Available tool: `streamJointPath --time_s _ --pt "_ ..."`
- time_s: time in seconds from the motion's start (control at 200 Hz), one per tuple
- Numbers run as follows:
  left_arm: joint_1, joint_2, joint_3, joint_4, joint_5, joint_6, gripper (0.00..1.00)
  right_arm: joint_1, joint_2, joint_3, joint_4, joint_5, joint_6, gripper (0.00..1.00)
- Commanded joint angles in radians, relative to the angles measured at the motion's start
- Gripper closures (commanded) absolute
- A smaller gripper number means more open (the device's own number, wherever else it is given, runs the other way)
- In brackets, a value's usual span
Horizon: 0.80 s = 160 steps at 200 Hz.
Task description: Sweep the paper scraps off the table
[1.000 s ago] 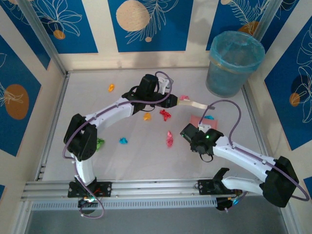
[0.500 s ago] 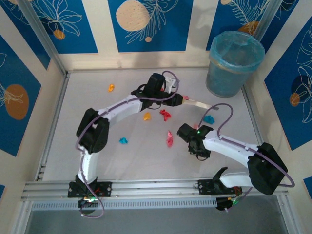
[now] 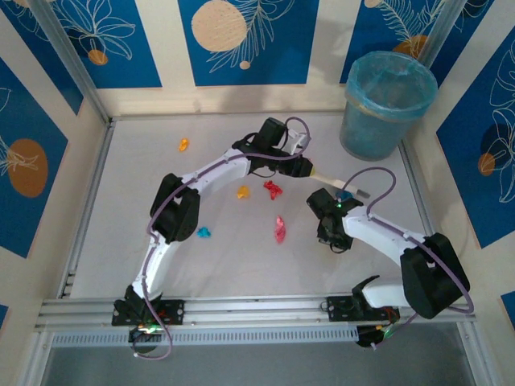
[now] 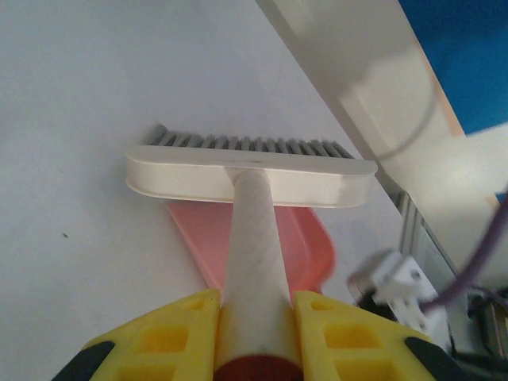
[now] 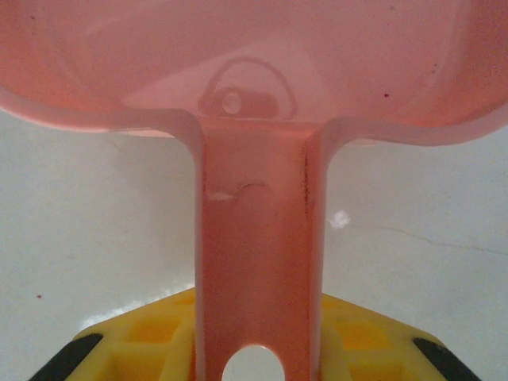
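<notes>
My left gripper [image 3: 304,169] [image 4: 255,305] is shut on the cream handle of a brush [image 4: 250,171] whose bristles are held above the white table [image 3: 129,201]. The brush [image 3: 342,185] reaches right, over my right gripper [image 3: 333,207]. That right gripper [image 5: 258,321] is shut on the handle of the pink dustpan [image 5: 254,71], which also lies under the brush [image 4: 309,250]. Paper scraps lie loose: an orange one [image 3: 183,145] far left, another orange [image 3: 242,191], red [image 3: 273,190], pink [image 3: 280,229], cyan [image 3: 204,233], and a cyan bit [image 3: 344,195] by the brush head.
A blue-lined waste bin [image 3: 388,104] stands at the table's far right corner. Aluminium rails [image 3: 241,310] edge the table, and patterned wall panels rise behind them. Both arms crowd the middle right of the table.
The left arm has swung the brush to the right and nearer, over the dustpan. The right gripper has shifted slightly farther in, and the pan is now hidden from above.
</notes>
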Motion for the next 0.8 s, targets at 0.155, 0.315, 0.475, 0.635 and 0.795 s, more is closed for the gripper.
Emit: streamJointPath --time_s 0.155,0.315,0.475,0.635,0.795 --pt "-0.008 -0.041 0.017 -0.177 0.16 0.173 1.0 -0.033 0.029 0.031 0.04 -0.06 -0.07 1.0" --pt "-0.008 -0.083 -0.026 -0.146 0.214 0.165 1.0 -0.024 0.025 0.039 0.045 -0.035 -0.065 1.0" --pt "-0.002 -0.137 -0.091 -0.082 0.242 0.134 1.0 0.015 0.008 0.043 0.079 0.032 -0.068 1.0" --pt "0.007 -0.19 -0.156 -0.002 0.255 0.083 1.0 0.075 0.008 0.057 0.109 0.132 -0.072 1.0" --pt "0.022 -0.264 -0.243 0.107 0.231 0.015 1.0 0.114 0.003 0.067 0.127 0.206 -0.092 1.0"
